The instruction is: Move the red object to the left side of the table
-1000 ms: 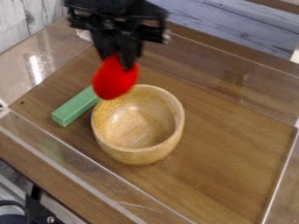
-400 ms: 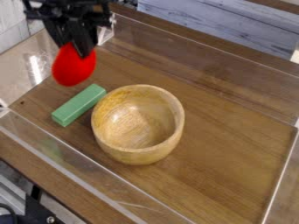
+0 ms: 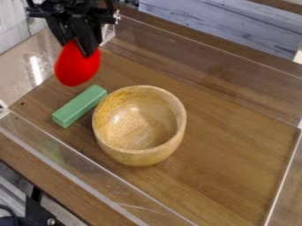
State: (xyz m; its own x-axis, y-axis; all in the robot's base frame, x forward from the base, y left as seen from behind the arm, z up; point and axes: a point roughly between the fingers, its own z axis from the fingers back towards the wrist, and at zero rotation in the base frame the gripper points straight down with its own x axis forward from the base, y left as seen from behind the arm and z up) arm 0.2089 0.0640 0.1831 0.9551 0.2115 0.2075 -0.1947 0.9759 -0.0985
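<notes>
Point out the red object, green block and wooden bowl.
red object (image 3: 78,66), camera view, centre of its red body.
green block (image 3: 78,106), camera view, middle of its top face.
wooden bowl (image 3: 112,146), camera view, near-left outer wall.

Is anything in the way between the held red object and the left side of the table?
Nothing visible. The pincer holds the red object in the air over the table's left part; the green block and wooden bowl lie nearer the camera.

Bright-red round toy fruit, aloft above the far-left part of the brown wood-grain surface edged by clear walls.
</notes>
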